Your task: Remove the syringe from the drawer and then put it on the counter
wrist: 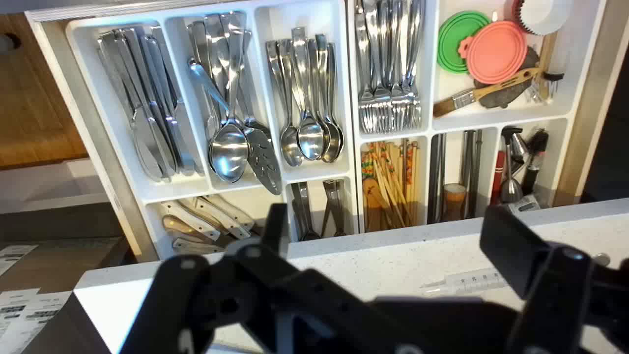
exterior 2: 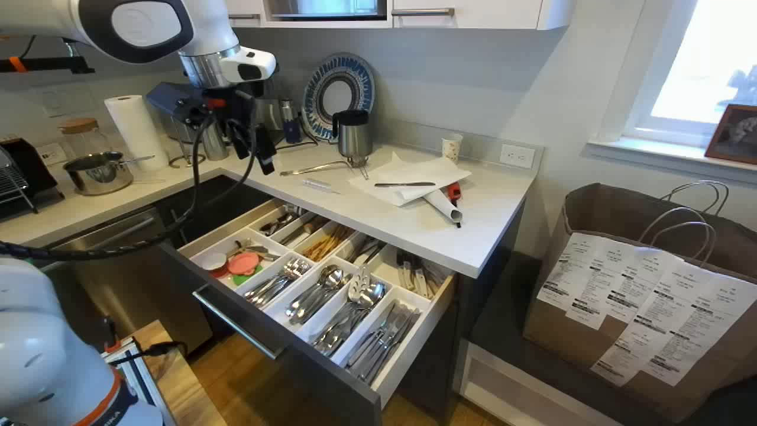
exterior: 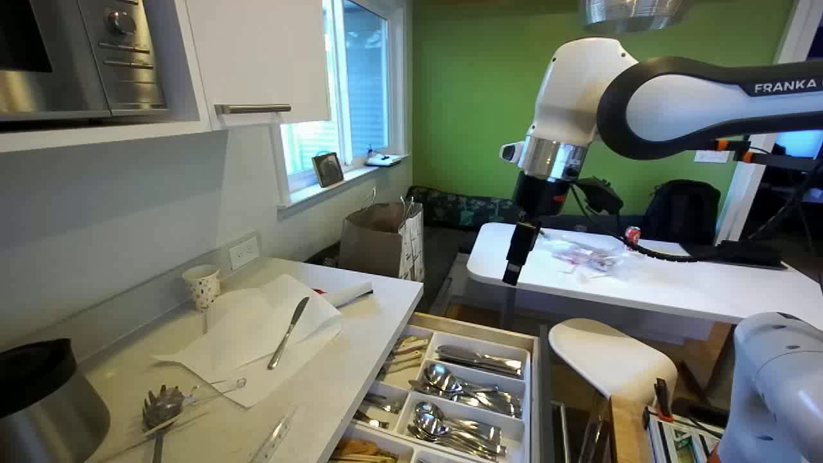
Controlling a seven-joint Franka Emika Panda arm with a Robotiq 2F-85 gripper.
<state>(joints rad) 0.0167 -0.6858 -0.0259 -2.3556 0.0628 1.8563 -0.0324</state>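
Observation:
A clear syringe with a printed scale lies on the white counter [exterior 2: 497,210]. It shows in both exterior views [exterior: 275,438] [exterior 2: 320,186] and, partly covered by a finger, in the wrist view [wrist: 467,282]. My gripper [wrist: 388,228] is open, with nothing between its fingers. In both exterior views the gripper [exterior: 512,273] [exterior 2: 267,164] hangs in the air above the counter and drawer, apart from the syringe. The drawer [exterior 2: 236,313] is pulled open below the counter edge. Its white tray [wrist: 350,113] holds cutlery in compartments.
A knife [exterior: 289,333] lies on white paper [exterior 2: 390,177] on the counter. A paper cup [exterior 2: 451,146], a steel jug [exterior 2: 355,136] and a pasta server [exterior: 162,408] stand or lie nearby. A brown paper bag [exterior 2: 650,296] stands beyond the counter's end.

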